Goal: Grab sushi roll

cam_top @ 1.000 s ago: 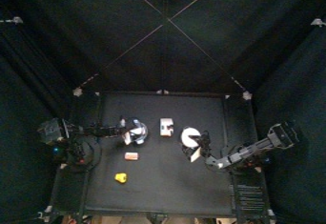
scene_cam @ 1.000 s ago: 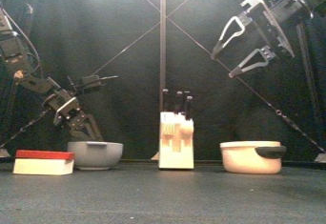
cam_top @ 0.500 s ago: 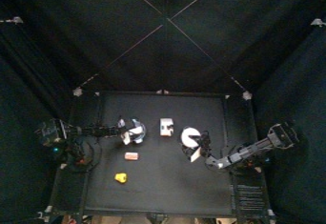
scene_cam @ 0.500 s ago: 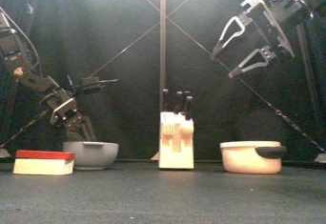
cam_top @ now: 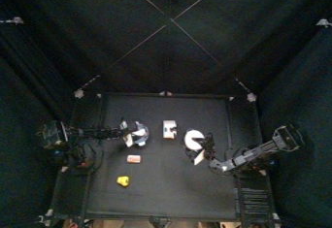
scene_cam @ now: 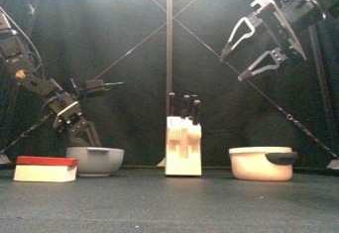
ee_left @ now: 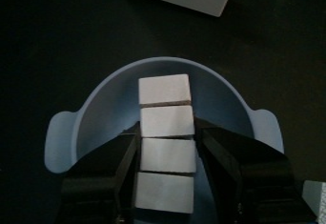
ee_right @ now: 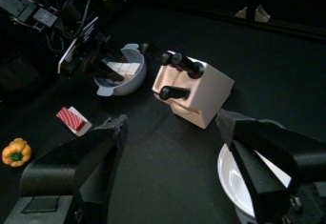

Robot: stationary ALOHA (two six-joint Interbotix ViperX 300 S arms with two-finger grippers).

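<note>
The sushi roll (ee_left: pixel 167 137) is a row of white blocks lying in a grey-blue bowl (ee_left: pixel 95 123) at the table's left. My left gripper (ee_left: pixel 170 153) reaches down into that bowl. It is closed on the roll, with one finger on each side of the roll's near pieces. In the front view the left gripper (scene_cam: pixel 82 106) hangs over the bowl (scene_cam: pixel 95 160), whose wall hides the roll. From above, the bowl (cam_top: pixel 134 133) sits at the end of the left arm. My right gripper (ee_right: pixel 176 137) is open and empty, raised high over the table's right side (scene_cam: pixel 260 51).
A white knife block (scene_cam: pixel 183 146) stands mid-table, and a white pot (scene_cam: pixel 263 163) to its right. A red and white box (scene_cam: pixel 47 168) lies in front of the bowl. A yellow pepper (cam_top: pixel 123 180) sits near the front left.
The left arm has shifted a little to the left over the bowl, and the bowl has slid slightly with it. The right arm has not moved.
</note>
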